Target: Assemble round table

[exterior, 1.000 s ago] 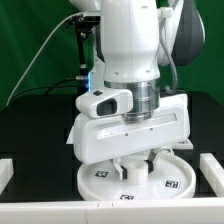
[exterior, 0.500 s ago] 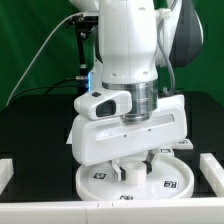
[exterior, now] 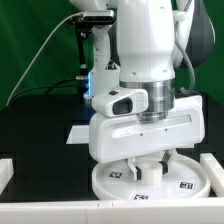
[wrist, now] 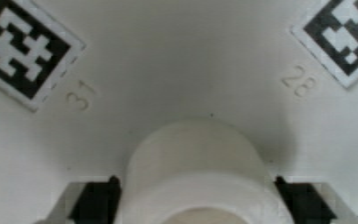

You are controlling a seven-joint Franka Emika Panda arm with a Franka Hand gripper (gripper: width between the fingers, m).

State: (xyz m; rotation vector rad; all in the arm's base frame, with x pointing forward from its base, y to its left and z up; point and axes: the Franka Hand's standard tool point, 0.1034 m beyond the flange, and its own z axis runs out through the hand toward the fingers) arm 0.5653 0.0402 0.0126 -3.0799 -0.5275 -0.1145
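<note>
The round disc [exterior: 192,184] lies flat on the black table at the front, with tags on its face. My gripper [exterior: 150,166] points straight down over its middle. In the wrist view the gripper [wrist: 197,202] is shut on the short white post [wrist: 194,160], one dark finger [wrist: 98,200] on each side. The post stands upright on the disc's face [wrist: 176,70] between tags 31 and 28. In the exterior view most of the post [exterior: 150,174] shows under the hand. The cross-shaped base is out of view.
White border rails lie at the exterior view's left [exterior: 12,170], right [exterior: 212,160] and along the front [exterior: 50,213]. A corner of the marker board [exterior: 80,133] shows behind the hand. A green backdrop stands at the back.
The hand has moved toward the exterior view's right, and the disc beneath it has shifted right with it. The grip on the post looks unchanged.
</note>
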